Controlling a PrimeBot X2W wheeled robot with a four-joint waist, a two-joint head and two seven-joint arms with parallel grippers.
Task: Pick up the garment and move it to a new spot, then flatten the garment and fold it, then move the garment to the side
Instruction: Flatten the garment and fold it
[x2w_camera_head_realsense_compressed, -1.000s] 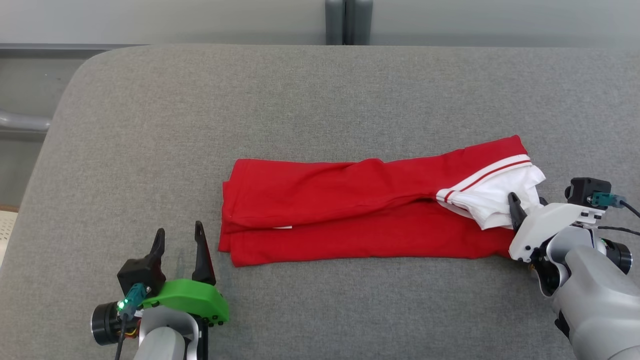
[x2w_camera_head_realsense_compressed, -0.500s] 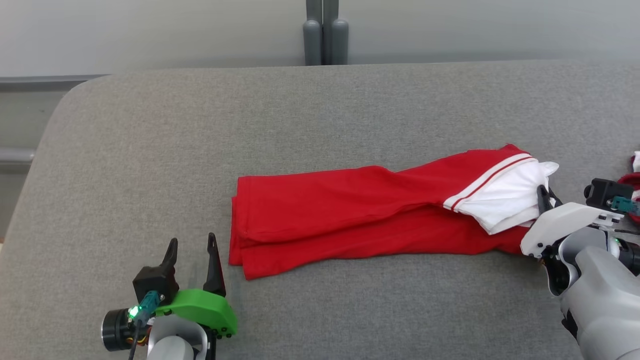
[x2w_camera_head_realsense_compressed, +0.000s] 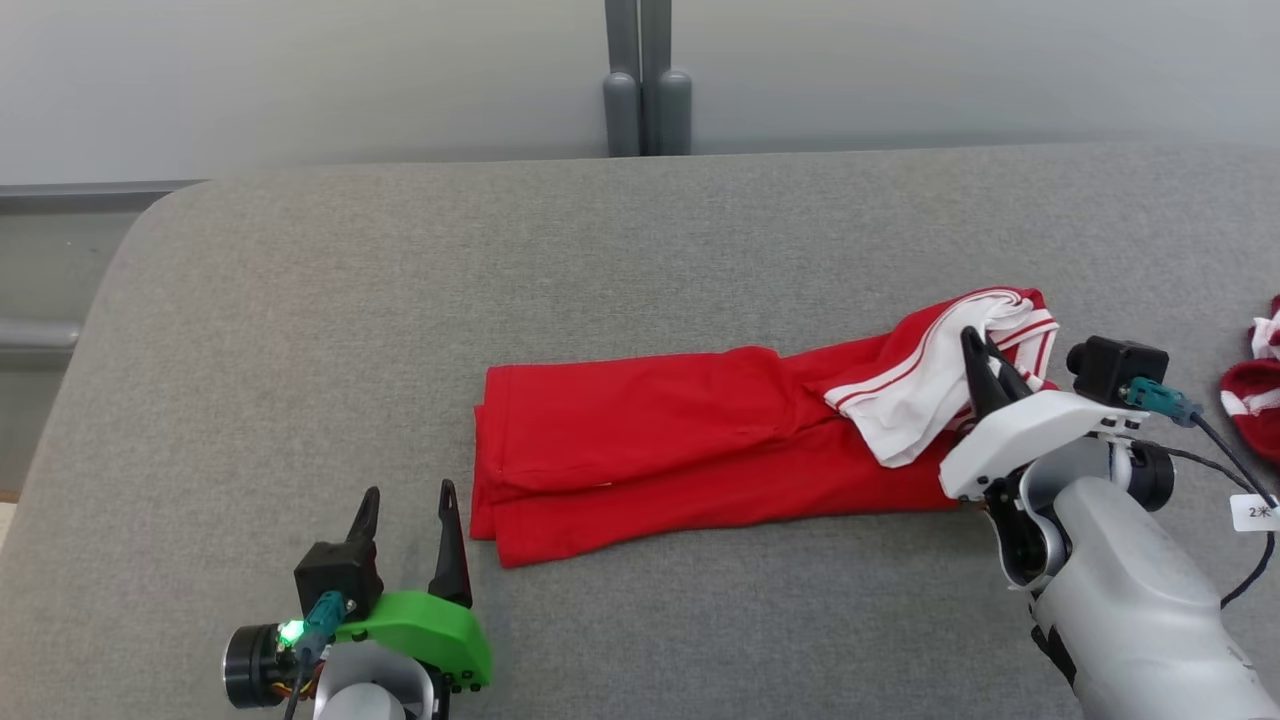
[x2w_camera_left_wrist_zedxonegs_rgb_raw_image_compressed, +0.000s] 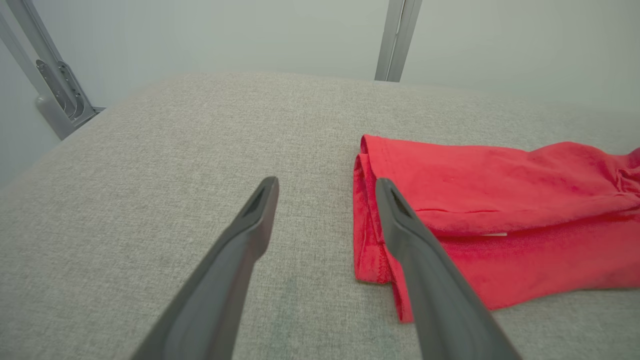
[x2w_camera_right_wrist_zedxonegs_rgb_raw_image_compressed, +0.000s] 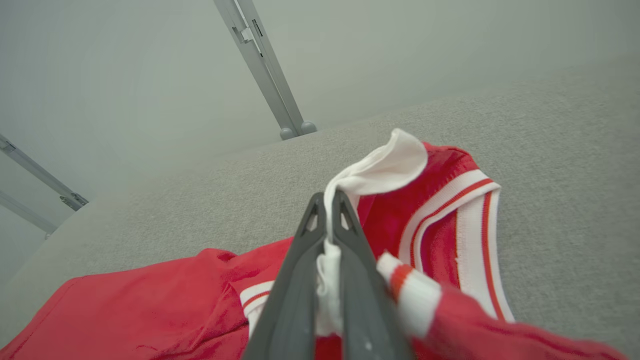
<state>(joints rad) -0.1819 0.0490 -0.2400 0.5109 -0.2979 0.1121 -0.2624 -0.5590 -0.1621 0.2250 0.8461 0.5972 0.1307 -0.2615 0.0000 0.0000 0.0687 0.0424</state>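
Observation:
The garment (x2w_camera_head_realsense_compressed: 660, 440) is red with white striped trim and lies folded lengthwise across the grey surface (x2w_camera_head_realsense_compressed: 400, 300). My right gripper (x2w_camera_head_realsense_compressed: 980, 355) is shut on its white right end, which is lifted and bunched; in the right wrist view white cloth (x2w_camera_right_wrist_zedxonegs_rgb_raw_image_compressed: 380, 170) is pinched between the gripper (x2w_camera_right_wrist_zedxonegs_rgb_raw_image_compressed: 327, 200) fingers. My left gripper (x2w_camera_head_realsense_compressed: 405, 500) stands open, nothing in it, just left of the garment's near left corner (x2w_camera_left_wrist_zedxonegs_rgb_raw_image_compressed: 370, 260). In the left wrist view the left gripper (x2w_camera_left_wrist_zedxonegs_rgb_raw_image_compressed: 325, 187) has its right finger (x2w_camera_left_wrist_zedxonegs_rgb_raw_image_compressed: 400, 220) beside the garment's folded edge.
Another red and white piece of cloth (x2w_camera_head_realsense_compressed: 1255, 385) lies at the far right edge. A grey post (x2w_camera_head_realsense_compressed: 645, 90) stands behind the surface. A cable with a white tag (x2w_camera_head_realsense_compressed: 1255, 512) hangs by my right wrist.
My right gripper closed on the white end and lifted it up and leftward over the red cloth. The head camera shifted. The left gripper stayed open.

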